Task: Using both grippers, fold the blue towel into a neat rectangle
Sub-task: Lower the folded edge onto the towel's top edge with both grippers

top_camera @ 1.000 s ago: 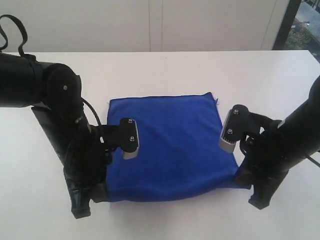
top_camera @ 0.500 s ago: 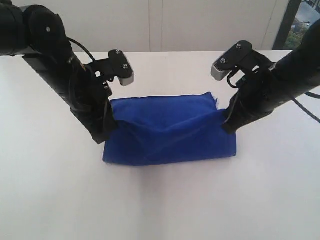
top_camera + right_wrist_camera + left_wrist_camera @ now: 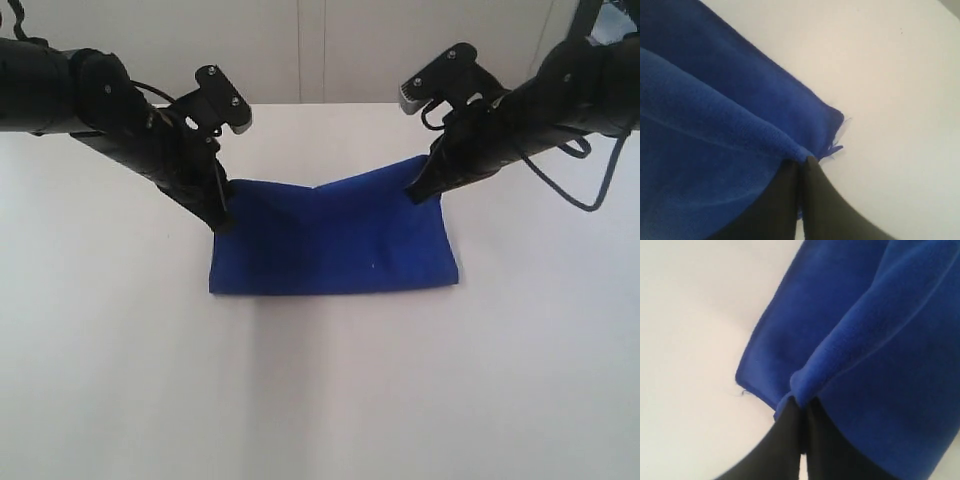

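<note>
The blue towel (image 3: 335, 245) lies folded over on itself in the middle of the white table, its near folded edge straight and its far edge sagging in the centre. My left gripper (image 3: 222, 222) is shut on the towel's far left corner, with blue cloth (image 3: 865, 340) pinched between the black fingertips (image 3: 790, 425). My right gripper (image 3: 415, 192) is shut on the far right corner, holding it a little above the table. In the right wrist view the towel (image 3: 700, 150) bunches at the black fingertips (image 3: 815, 190), with frayed threads (image 3: 836, 147) just beyond.
The white table (image 3: 320, 400) spreads wide on all sides of the towel. A pale wall (image 3: 300, 50) stands behind its far edge, and a dark window strip (image 3: 585, 30) shows at the back right. Black cables (image 3: 580, 170) hang off the right arm.
Both grippers have carried the near edge of the towel up and over to the far side, folding the cloth in half. The arms have swung from the near side to the far side.
</note>
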You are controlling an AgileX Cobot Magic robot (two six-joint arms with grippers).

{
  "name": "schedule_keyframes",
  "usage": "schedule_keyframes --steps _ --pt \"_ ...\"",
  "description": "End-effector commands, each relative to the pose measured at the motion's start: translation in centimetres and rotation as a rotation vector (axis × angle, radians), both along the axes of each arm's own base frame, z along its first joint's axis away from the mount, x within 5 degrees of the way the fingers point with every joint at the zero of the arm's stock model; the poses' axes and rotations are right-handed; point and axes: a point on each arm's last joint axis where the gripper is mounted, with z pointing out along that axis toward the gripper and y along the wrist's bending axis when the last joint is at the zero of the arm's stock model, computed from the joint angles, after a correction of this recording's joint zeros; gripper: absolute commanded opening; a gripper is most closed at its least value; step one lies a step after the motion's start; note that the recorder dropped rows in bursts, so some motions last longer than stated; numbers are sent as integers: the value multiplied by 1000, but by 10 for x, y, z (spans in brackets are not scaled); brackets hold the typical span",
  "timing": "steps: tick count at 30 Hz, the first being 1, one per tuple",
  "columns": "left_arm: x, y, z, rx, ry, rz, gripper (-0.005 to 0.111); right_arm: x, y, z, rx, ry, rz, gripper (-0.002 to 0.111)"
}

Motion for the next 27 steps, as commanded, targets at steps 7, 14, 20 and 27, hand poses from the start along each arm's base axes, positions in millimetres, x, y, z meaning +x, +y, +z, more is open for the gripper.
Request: schedule_keyframes --steps 7,14,20,27 --pt "17 4 -10 -33 -57 69 0 29 5 -7 12 -53 -25 0" --pt "26 5 -20 -35 -105 87 0 37 6 -29 0 -44 -39 0" --pt "30 4 -17 -50 -162 98 0 41 5 -26 -2 -98 -49 5" --pt "30 4 -17 -50 -162 98 18 41 5 -26 -1 -101 -50 45"
